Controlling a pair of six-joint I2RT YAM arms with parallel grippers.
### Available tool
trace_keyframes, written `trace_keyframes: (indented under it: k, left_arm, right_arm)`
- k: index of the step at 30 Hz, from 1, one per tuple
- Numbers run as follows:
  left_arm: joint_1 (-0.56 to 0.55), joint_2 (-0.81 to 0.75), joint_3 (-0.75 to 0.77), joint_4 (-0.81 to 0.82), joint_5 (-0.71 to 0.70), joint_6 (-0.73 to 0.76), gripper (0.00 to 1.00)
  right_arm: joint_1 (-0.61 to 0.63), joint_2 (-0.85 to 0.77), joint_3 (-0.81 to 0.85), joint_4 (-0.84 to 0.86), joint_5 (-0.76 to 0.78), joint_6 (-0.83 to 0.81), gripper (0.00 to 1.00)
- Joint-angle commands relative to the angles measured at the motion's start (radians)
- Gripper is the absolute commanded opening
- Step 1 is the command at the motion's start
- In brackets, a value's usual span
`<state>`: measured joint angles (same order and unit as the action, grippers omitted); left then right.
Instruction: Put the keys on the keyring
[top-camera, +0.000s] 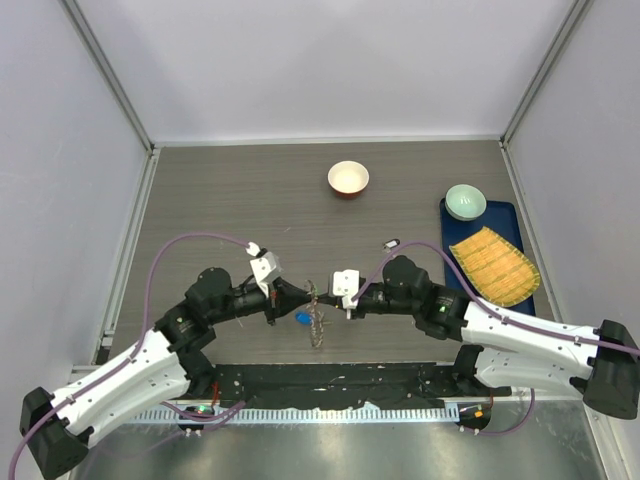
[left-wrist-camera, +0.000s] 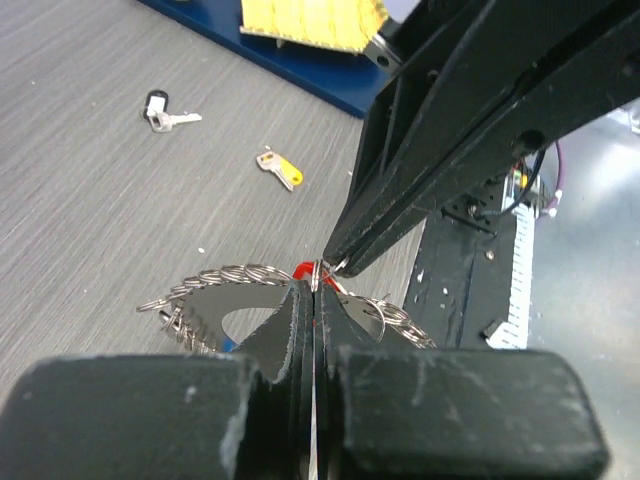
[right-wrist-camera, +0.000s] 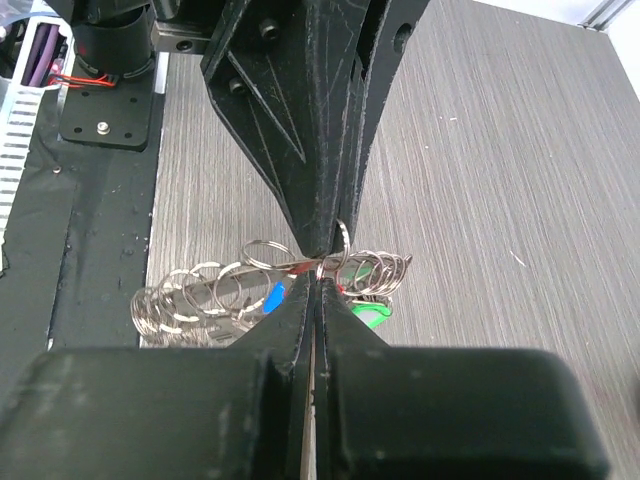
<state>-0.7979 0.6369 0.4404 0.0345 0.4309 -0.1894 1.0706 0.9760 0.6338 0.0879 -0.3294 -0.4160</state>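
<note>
- Two claws meet tip to tip near the middle of the table's near edge, the left gripper reaching in from the left and the right gripper from the right.
- The left claw's jaws are pressed together with only a sliver of gap, pinching the thin wire of the keyring.
- The right claw's jaws are likewise closed tight on the same ring, directly opposite the left claw's tips.
- The keyring stands on edge between the claws, its fringe of small silvery loops fanning out below and to the side.
- A blue key, a green key and a red key hang among those loops, close to the pinch point.
- A yellow key and a black key lie flat on the table, apart from each other and well clear of the ring.
- A black strip runs along the near edge just in front of the ring, leaving little room on that side.
- Bare table opens out toward the far wall, where a red-and-cream bowl sits alone.
- Against the right edge lies a blue tray carrying a pale green bowl and a yellow mat.
</note>
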Motion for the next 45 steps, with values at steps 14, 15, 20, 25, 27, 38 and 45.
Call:
trace_keyframes:
  k: [14,15,20,25,27,38,45]
  left_arm:
    - [0.012,-0.072,-0.172,0.547,-0.167,-0.185,0.04]
    - [0.014,-0.081,-0.175,0.539,-0.182,-0.185,0.08]
    - [0.012,-0.147,-0.201,0.472,-0.221,-0.186,0.17]
    - [0.012,-0.2,-0.209,0.415,-0.233,-0.194,0.24]
    - [0.012,-0.212,-0.19,0.348,-0.253,-0.183,0.28]
    - [0.016,-0.045,0.073,-0.113,-0.092,0.063,0.4]
    - [0.072,0.174,0.31,-0.468,0.191,0.358,0.4]
  right_arm:
    - [0.008,0.05,-0.062,0.239,0.055,0.086,0.01]
    - [0.008,0.049,-0.06,0.231,0.065,0.082,0.01]
    - [0.006,0.038,-0.046,0.187,0.107,0.063,0.01]
    - [0.006,0.044,-0.022,0.141,0.121,0.033,0.01]
    - [0.006,0.047,-0.006,0.11,0.116,0.016,0.01]
    - [0.006,0.05,0.073,-0.036,0.075,-0.043,0.01]
    - [0.006,0.041,0.083,-0.06,0.032,-0.058,0.01]
